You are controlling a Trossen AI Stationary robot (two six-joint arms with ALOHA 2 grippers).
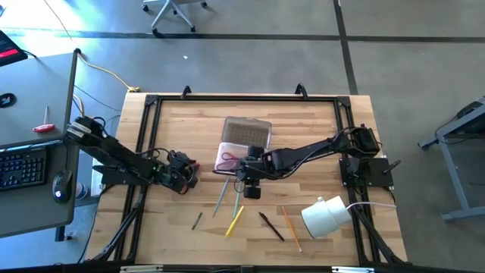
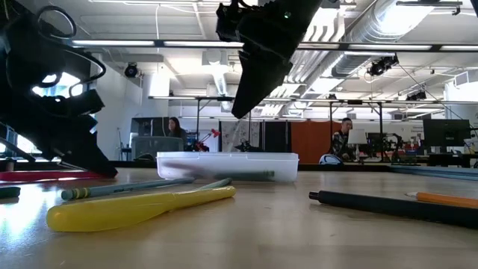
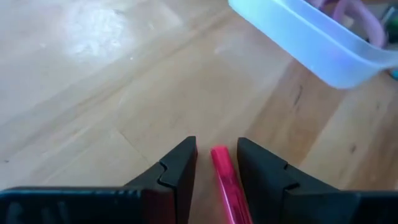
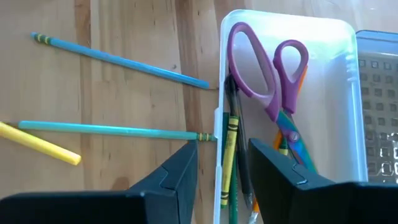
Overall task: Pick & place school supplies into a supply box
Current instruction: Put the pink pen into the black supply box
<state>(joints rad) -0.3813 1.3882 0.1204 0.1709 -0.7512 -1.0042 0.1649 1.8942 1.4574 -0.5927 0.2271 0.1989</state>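
Observation:
A red pen (image 3: 225, 183) lies on the wooden table, seen low as a red strip (image 2: 45, 176). My left gripper (image 3: 216, 142) is open at the table's left (image 1: 184, 173), one finger on each side of the pen's end. The clear supply box (image 1: 235, 157) sits mid-table, its dotted lid (image 1: 248, 130) folded open behind it. Inside are purple-handled scissors (image 4: 267, 68), a green crayon (image 4: 228, 146) and other pens. My right gripper (image 4: 222, 158) hangs open above the box's near wall (image 1: 250, 180), with nothing between its fingers.
Loose supplies lie near the front edge: two blue pencils (image 4: 124, 62) (image 4: 112, 129), a yellow marker (image 1: 235, 220), a short green pencil (image 1: 196, 220), a black pen (image 1: 270, 226) and an orange pencil (image 1: 292, 227). A white roll (image 1: 326, 216) stands front right.

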